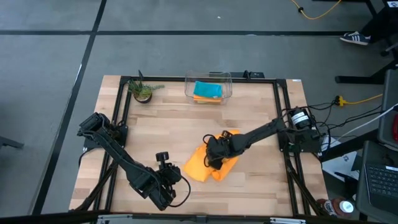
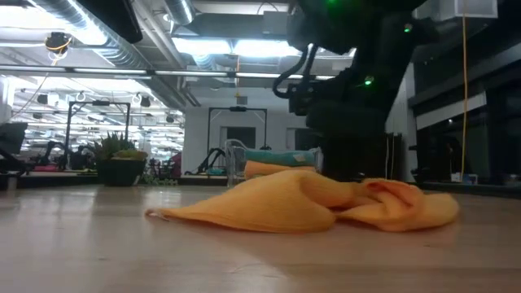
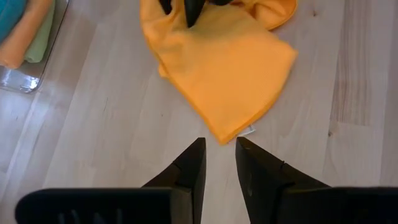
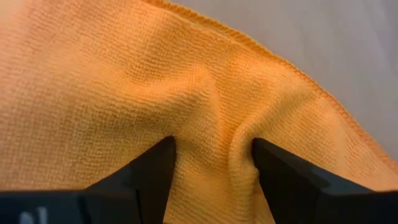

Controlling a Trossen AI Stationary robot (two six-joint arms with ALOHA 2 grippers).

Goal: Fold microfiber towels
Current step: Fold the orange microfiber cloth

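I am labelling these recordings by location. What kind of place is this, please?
Probably a robotics lab or workshop, not a home. Exposed ducts and strip lights run overhead, metal frames stand behind, and the wooden table sits on a bare grey floor with loose cables.

Orange towel: crumpled, low on the wooden table, one edge spread flat.
Arm: dark, descending from above behind the towel.
Bin: clear, far back, holding folded cloths.
Potted plant: far back.
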